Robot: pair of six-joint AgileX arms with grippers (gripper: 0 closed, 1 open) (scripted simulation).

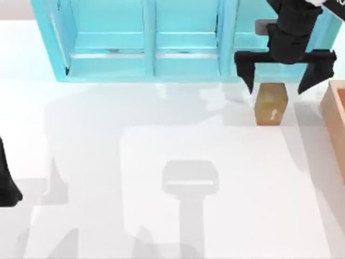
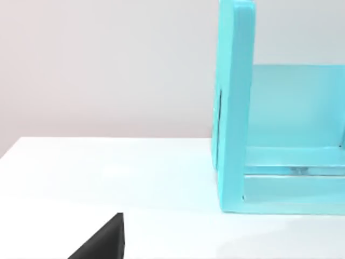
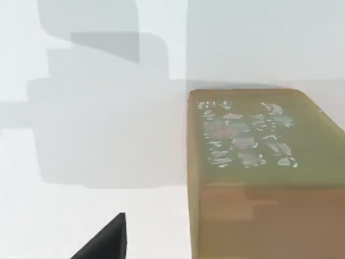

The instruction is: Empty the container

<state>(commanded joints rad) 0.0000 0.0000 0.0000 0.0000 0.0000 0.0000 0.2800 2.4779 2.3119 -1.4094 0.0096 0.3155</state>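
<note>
My right gripper (image 1: 276, 83) hangs spread wide over the block (image 1: 271, 104) – released beside the container (image 1: 335, 116), so out of it – left arm (image 1: 8, 186) parked.

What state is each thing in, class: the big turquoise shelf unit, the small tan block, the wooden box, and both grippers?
Turquoise three-bay shelf unit: standing at the table's far edge, visible bays empty.
Small tan block with a white mark: lying on the table, ungripped, beside the box.
Light-brown wooden box: open-topped, at the table's right edge.
Right gripper: open, above the block.
Left arm: parked at the left edge.
</note>
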